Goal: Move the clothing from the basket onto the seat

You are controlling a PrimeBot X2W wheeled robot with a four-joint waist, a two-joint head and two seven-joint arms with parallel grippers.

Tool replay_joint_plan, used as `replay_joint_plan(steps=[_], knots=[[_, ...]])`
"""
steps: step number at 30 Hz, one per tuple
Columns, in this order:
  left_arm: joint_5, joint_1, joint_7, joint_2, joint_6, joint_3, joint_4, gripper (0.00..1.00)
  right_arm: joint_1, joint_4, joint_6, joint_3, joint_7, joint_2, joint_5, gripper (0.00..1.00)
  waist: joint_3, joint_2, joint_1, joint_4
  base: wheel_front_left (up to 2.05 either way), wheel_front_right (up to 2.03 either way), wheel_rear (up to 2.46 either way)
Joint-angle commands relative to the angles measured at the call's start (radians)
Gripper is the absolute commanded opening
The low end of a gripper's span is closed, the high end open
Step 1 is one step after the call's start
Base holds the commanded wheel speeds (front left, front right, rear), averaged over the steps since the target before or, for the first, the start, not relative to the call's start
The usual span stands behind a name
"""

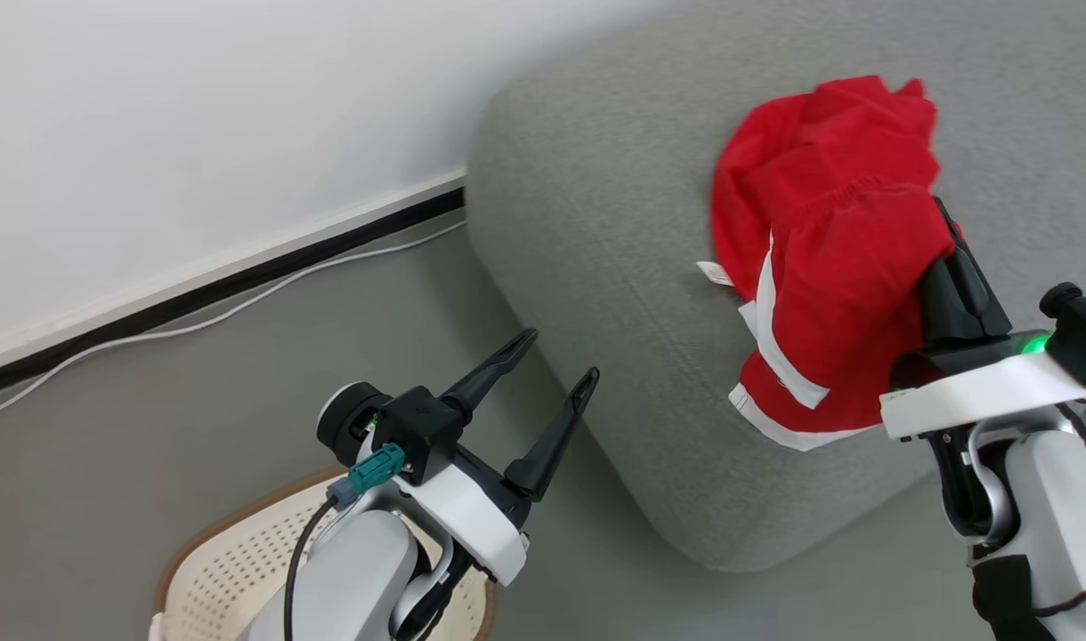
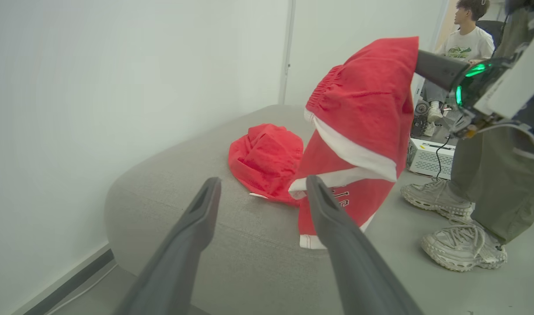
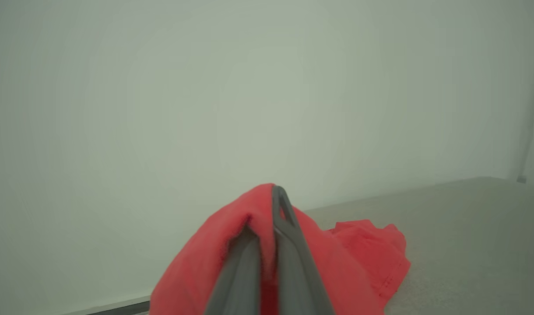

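Lower left of the head view: basket (image 1: 231,570), partly hidden by the left pincer (image 1: 561,354), which is spread wide. Right: right pincer (image 1: 950,263) clamped on the white-trimmed garment (image 1: 846,303), which hangs at the edge of the seat (image 1: 596,223). Upper right: plain garment (image 1: 828,133) lying on the seat.

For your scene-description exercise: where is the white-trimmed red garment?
Head view, right side: the white-trimmed garment hangs from the right hand over the grey seat, beside the plain red garment.
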Motion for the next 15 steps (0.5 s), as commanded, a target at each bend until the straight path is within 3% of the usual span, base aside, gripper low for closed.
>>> replay_joint_plan(steps=[1, 15], knots=[[-0.010, -0.020, -0.005, 0.011, -0.007, 0.023, -0.029, 1.00, 0.007, -0.039, 0.003, -0.006, -0.006, -0.008, -0.008, 0.00, -0.001, -0.0001, 0.0000, -0.052, 0.00, 0.00, 0.00], [-0.059, -0.132, -0.005, 0.004, -0.007, -0.115, -0.007, 1.00, 0.140, -0.162, 0.003, -0.230, -0.006, -0.006, -0.027, 0.00, 0.052, -0.0001, 0.0000, -0.079, 0.00, 0.00, 0.00]])
